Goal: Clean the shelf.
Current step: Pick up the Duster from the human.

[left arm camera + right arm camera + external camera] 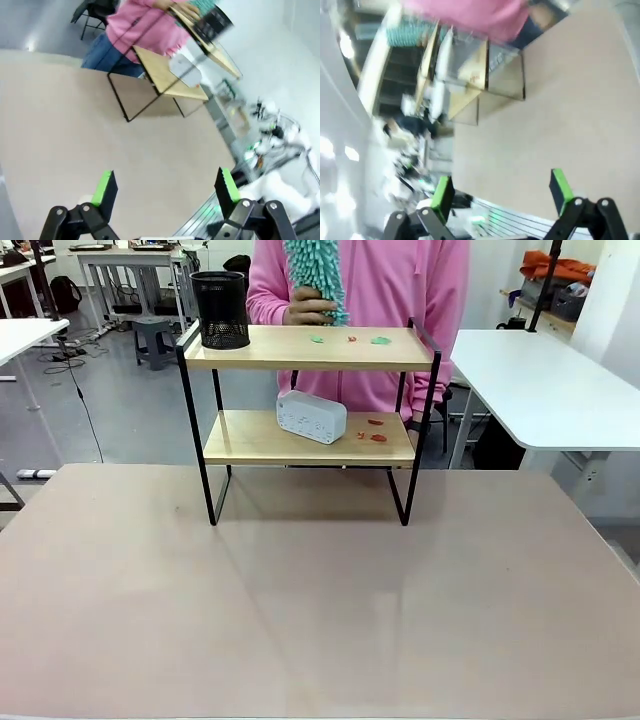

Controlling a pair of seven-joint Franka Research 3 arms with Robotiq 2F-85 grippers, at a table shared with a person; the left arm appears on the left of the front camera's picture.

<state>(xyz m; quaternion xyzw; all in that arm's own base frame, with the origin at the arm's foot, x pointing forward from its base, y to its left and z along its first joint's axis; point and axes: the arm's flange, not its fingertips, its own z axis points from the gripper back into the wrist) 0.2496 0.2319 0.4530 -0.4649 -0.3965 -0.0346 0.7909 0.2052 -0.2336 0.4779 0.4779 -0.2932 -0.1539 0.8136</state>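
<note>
So, shelf (300, 361) w/ scraps (380, 340), both tiers

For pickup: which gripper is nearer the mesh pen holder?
Probably left: the mesh pen holder tops the shelf's left end, ahead of the left gripper; the right gripper hangs back toward the other end.

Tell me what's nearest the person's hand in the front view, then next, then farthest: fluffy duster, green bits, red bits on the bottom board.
1. Duster: held in the hand.
2. Green bits: shelf top board, just below.
3. Red bits: lower board, right side.
</note>
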